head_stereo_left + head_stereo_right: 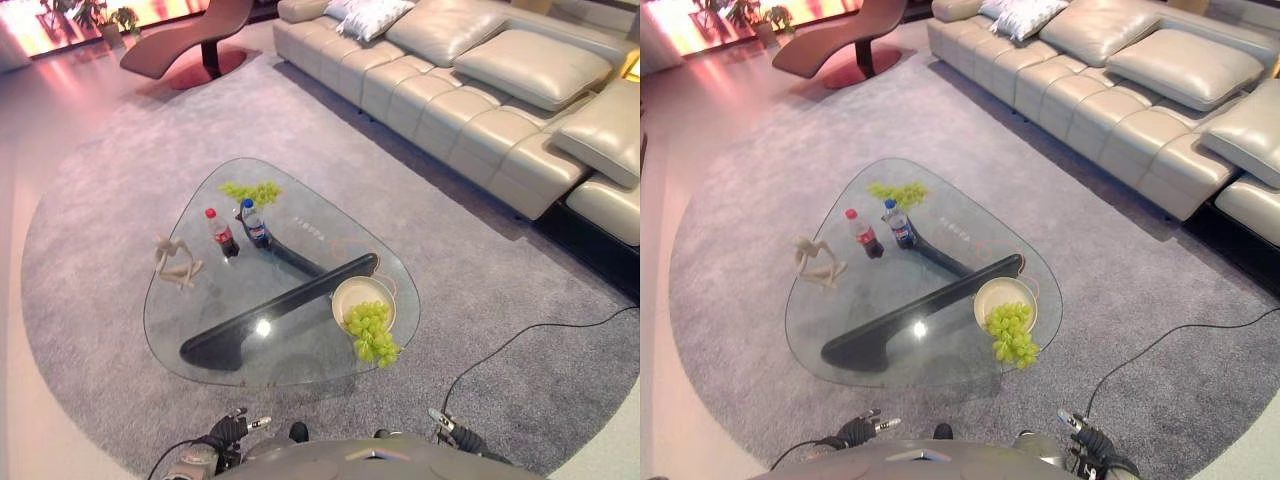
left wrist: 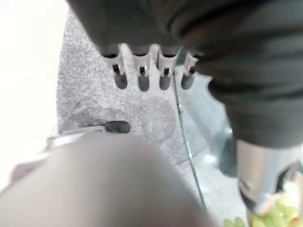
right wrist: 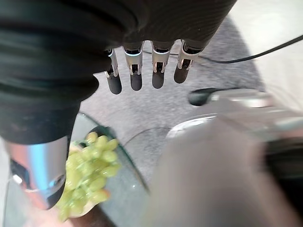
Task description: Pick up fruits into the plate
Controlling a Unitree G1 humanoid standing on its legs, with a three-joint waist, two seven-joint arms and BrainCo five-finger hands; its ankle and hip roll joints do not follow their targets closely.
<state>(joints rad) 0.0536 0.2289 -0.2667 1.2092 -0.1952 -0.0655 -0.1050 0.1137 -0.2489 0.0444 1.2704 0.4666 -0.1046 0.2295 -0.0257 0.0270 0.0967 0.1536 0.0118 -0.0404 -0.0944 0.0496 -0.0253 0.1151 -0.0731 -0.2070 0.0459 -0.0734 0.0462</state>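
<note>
On plate grapes, well ahead of right hand.

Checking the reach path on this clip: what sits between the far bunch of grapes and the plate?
In the left eye view, the two small bottles and a dark table support under the glass lie between the far grapes and the plate.

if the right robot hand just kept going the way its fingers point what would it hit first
Probably the grey carpet: in the wrist view the right robot hand has straight fingers aimed at bare carpet, beside the glass table edge and the grapes. Depth is unclear.
</note>
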